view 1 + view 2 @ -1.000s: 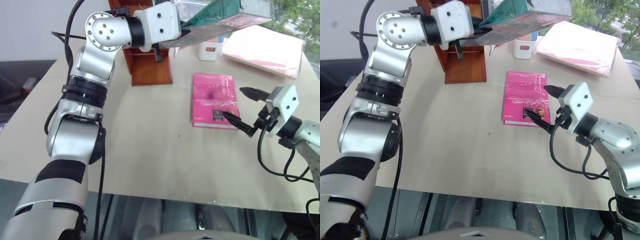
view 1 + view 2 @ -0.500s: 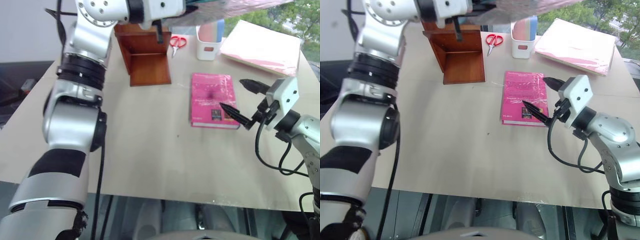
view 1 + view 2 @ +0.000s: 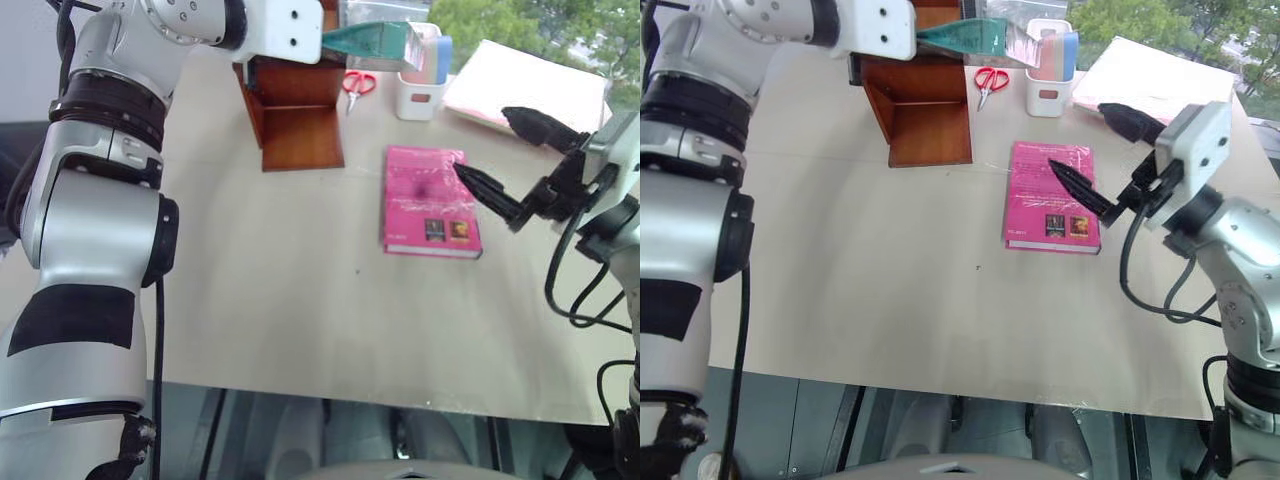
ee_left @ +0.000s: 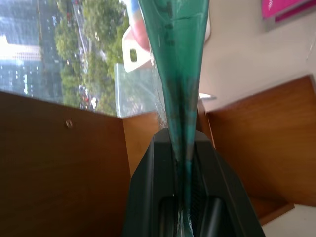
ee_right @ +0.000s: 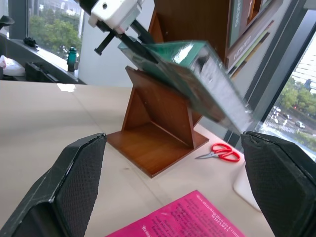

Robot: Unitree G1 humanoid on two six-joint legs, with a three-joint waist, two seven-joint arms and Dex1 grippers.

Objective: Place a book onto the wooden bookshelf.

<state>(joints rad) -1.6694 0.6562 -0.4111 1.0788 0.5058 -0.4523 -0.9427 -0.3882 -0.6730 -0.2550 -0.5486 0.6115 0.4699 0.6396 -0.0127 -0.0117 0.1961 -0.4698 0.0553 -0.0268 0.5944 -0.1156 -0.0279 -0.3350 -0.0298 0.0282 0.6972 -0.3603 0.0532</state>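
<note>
The teal-green book (image 3: 378, 42) in glossy wrap hangs in the air above the table, turned on edge, with my left gripper (image 3: 930, 38) shut on its near end. It juts out from the gripper beside and above the base of the reddish-brown wooden bookshelf (image 3: 297, 125), whose panels (image 4: 64, 168) rise close around the gripper in the left wrist view. The right wrist view shows the book (image 5: 190, 74) tilted in front of the shelf's upright (image 5: 163, 113). My right gripper (image 3: 482, 142) hovers open over the table's right side, with nothing between its fingers.
A magenta-pink book (image 3: 428, 200) lies flat under the right gripper. Red scissors (image 3: 357, 82) and a white holder (image 3: 420, 92) sit right of the shelf. A pale pink folder stack (image 3: 525, 85) lies at the back right. The beige table (image 3: 270, 280) has free room in front.
The left arm has swung the book leftward toward the shelf and rolled it onto its edge. The right gripper has risen above the pink book, still open.
</note>
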